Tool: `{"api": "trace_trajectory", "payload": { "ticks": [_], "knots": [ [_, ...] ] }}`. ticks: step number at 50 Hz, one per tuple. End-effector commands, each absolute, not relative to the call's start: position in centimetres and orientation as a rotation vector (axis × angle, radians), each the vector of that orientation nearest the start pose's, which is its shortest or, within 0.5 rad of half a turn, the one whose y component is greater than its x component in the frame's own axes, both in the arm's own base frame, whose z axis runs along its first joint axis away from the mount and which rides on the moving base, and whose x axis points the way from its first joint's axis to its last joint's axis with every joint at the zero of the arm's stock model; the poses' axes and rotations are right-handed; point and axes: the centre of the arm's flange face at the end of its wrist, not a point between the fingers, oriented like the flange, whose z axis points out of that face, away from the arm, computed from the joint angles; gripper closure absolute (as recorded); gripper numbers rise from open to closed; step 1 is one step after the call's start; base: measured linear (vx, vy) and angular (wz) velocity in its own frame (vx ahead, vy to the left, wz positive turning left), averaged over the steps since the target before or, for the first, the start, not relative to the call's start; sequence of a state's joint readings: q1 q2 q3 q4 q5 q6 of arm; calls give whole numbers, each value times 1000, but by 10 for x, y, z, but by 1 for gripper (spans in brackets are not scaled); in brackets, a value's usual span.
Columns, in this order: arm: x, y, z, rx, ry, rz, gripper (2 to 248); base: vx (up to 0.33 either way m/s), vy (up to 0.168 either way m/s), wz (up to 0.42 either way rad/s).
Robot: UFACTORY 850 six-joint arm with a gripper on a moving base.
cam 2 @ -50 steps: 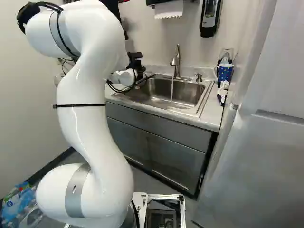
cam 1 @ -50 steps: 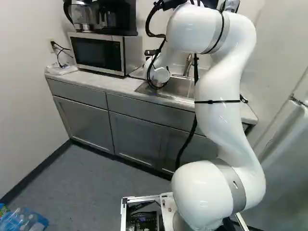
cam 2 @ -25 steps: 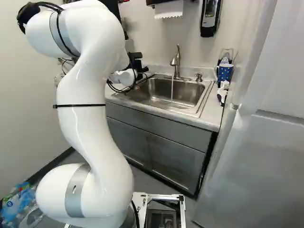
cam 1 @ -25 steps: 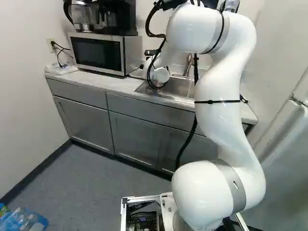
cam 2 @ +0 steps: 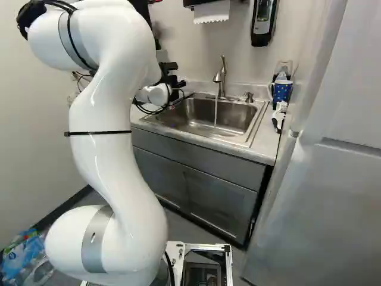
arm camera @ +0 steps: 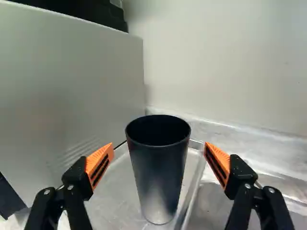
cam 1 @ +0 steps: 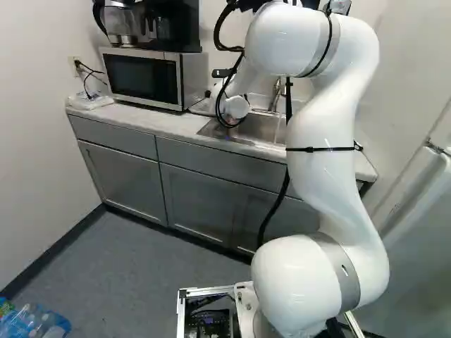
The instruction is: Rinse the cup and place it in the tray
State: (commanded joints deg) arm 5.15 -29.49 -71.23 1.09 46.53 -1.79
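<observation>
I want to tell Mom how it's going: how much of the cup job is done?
The cup already stands in the tray. Water runs from the tap, so it's probably rinsed, but I can't tell. Nothing's gripped: the gripper is open around the cup. Probably only backing away is left.

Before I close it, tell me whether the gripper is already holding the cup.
No, the gripper is open, with a gap between the cup and each pad.

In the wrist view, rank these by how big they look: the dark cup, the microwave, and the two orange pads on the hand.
1. Microwave, its side wall
2. Dark cup
3. The two orange pads of the hand; they look alike, so I won't rank one above the other.
</observation>
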Motion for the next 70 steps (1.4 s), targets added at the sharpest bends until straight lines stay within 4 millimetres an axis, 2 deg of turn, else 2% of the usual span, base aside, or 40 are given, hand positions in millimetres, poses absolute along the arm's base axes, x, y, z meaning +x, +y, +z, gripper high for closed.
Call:
{"api": "trace_trajectory", "payload": {
  "ticks": [23,70],
  "knots": [
    [675,60,508,-2186,-103,-2196,3,0,0,0],
    [673,56,546,-2285,-102,-2099,3,0,0,0]
  ]
}}
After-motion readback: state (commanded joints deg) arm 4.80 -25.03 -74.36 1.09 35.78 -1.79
